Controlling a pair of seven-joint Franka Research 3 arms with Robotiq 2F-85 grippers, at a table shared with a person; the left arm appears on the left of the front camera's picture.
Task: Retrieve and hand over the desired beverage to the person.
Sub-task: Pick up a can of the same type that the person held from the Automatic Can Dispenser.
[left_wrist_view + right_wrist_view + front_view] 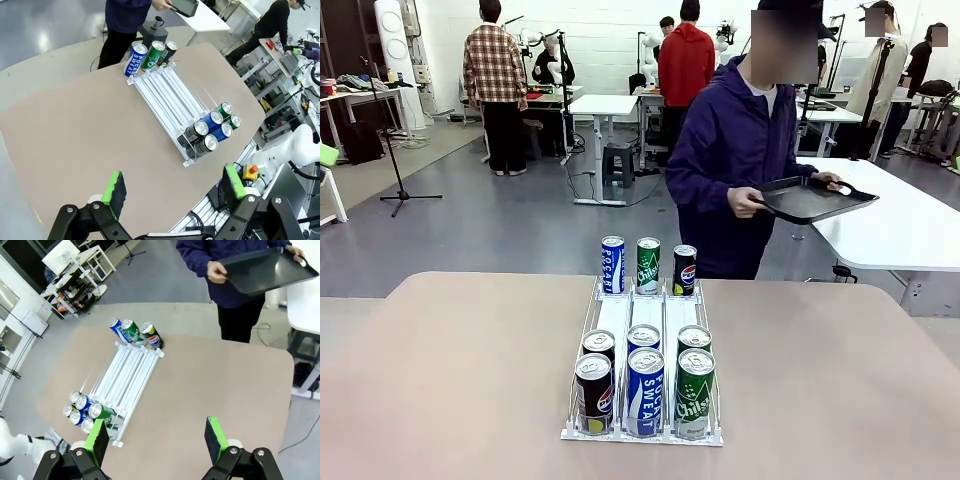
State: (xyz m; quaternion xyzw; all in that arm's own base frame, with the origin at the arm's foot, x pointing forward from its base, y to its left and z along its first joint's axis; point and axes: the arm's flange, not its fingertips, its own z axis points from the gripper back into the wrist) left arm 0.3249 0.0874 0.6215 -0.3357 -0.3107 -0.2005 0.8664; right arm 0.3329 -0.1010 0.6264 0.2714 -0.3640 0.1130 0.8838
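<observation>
Starting at your wrists, operator: left gripper has its jaws spread wide, nothing between the green pads, high over the table.
— Your right gripper reads alike: wide apart, holding nothing, above the table's near side.
Next out, a white wire rack with three lanes runs away from you along the middle of the table.
— At its near end you have six cans, two deep and upright. Left lane holds black Pepsi cans, middle lane blue Pocari Sweat cans, right lane green Chilsung cans.
At the rack's far end three more stand side by side: a blue can, a green can, a black can, left to right.
— Order there differs from your near lanes.
Past the table's far edge stands the person, in a purple hooded jacket, right of centre.
— The person holds a dark tray about level at waist height, one hand on its near corner and the other hand on the far rim.
Which drink is wanted, you cannot tell.
</observation>
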